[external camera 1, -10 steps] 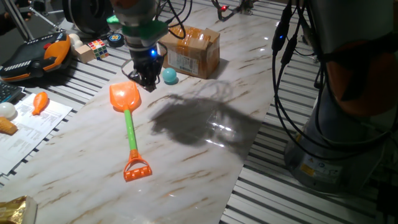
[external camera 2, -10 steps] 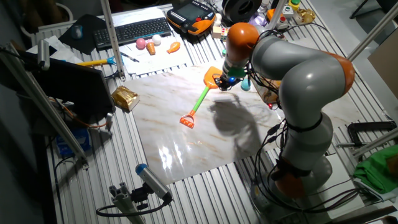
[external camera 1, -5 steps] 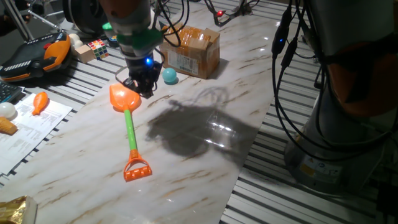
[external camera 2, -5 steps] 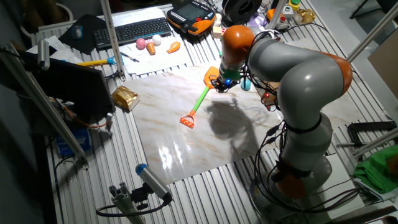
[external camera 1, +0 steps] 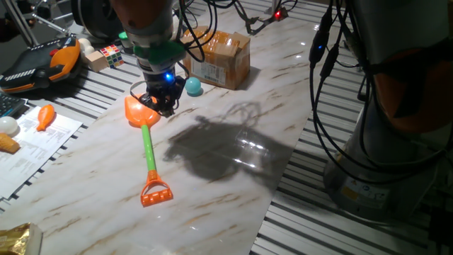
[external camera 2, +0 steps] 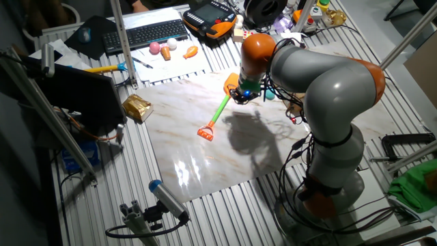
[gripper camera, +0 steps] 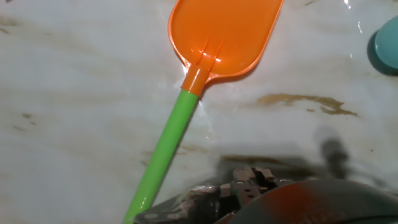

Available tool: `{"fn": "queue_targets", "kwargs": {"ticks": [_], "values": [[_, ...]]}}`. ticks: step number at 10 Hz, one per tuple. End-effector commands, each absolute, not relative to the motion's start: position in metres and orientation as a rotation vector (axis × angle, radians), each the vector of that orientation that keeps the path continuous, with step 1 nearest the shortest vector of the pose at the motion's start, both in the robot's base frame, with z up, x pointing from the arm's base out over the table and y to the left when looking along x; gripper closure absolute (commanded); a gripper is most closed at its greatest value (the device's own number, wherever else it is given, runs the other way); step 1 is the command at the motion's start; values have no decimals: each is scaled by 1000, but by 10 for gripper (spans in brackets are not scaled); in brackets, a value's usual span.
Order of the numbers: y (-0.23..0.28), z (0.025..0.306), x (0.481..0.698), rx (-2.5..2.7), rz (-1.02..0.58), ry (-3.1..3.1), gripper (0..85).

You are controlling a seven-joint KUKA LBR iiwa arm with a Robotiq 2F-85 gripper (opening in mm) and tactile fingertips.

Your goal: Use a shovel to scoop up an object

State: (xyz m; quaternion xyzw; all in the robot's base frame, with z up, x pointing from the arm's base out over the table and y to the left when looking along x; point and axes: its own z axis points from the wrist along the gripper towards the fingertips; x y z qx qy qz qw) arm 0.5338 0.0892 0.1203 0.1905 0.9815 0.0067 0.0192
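Note:
The shovel lies flat on the marble table, with its orange blade (external camera 1: 137,112) at the far end, a green shaft (external camera 1: 148,147) and an orange D-shaped end (external camera 1: 156,193) nearest the front. My gripper (external camera 1: 157,108) hangs low just right of the blade's neck, empty, its dark fingers closed. The teal-blue ball (external camera 1: 192,86) rests a little to the right, beside the box. The hand view shows the blade (gripper camera: 224,34), the shaft (gripper camera: 165,146) and the ball's edge (gripper camera: 388,37). The other fixed view shows the shovel (external camera 2: 220,109) and the gripper (external camera 2: 241,96).
A brown cardboard box (external camera 1: 219,57) stands just behind the ball. A puzzle cube (external camera 1: 111,54) and an orange-black controller (external camera 1: 42,65) lie at the back left. An orange carrot toy (external camera 1: 45,115) rests on paper at the left. Cables hang at the right.
My gripper has moved slightly sideways and down, still near the neck of the shovel. The shovel and the ball have not moved.

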Motion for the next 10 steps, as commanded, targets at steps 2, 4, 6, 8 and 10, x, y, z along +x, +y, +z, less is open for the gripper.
{"fn": "queue_targets", "kwargs": {"ticks": [2, 4, 6, 8, 10], "values": [[89, 117, 534, 592, 32, 3051, 843], [88, 113, 537, 601, 54, 3048, 843], [90, 112, 535, 599, 64, 3050, 843], [89, 114, 535, 542, 44, 3085, 843], [89, 114, 535, 532, 43, 3102, 843]]}}
